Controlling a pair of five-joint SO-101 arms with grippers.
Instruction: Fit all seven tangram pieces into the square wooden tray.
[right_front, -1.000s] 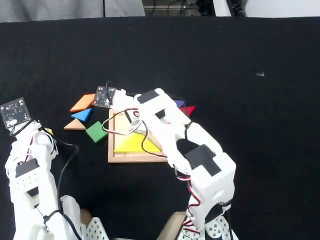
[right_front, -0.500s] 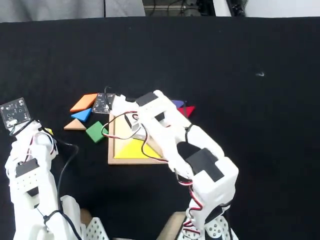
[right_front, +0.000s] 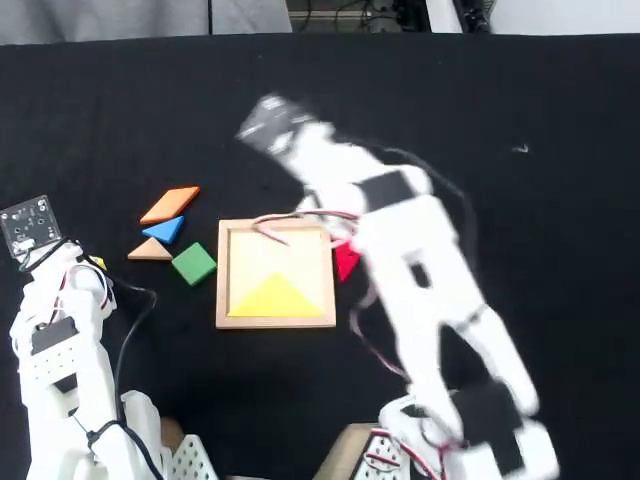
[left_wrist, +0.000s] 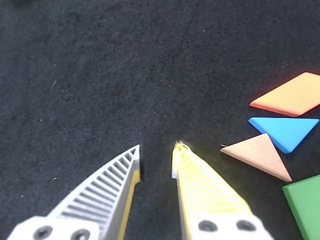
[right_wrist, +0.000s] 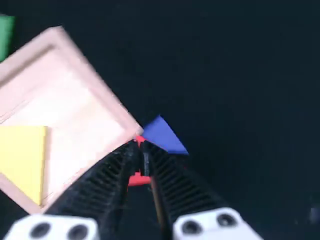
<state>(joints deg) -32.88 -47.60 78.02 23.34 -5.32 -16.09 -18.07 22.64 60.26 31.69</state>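
Beneath both grippers we saw the black table (right_front: 540, 200), the largest thing there. Over it the right arm (right_front: 420, 250) stretched from its base past the far side of the square wooden tray (right_front: 222, 275), and the left arm (right_front: 60, 340) stood well apart from that tray. The right gripper (right_wrist: 141, 146) hung with its fingers drawn together, only a thin slit between them. One corner of the tray lay right at its fingertips, the rest spreading off to one side. The left gripper (left_wrist: 157, 147) hovered over bare table with its fingers (left_wrist: 200, 185) spread apart. Inside the tray, off to the side of the right gripper, the yellow triangle (right_front: 275, 297) lay flat against one edge. Ahead of the left gripper and off to one side we counted four loose pieces near one another: the green square (left_wrist: 305, 205), the orange parallelogram (left_wrist: 287, 95), the light blue triangle (left_wrist: 284, 131) and the tan triangle (left_wrist: 257, 154). The red piece (right_front: 346, 262) lay just outside the tray, behind the right gripper's fingers, showing through the slit. The dark blue triangle (right_wrist: 165, 136) lay just beyond those fingertips, beside the tray's corner.
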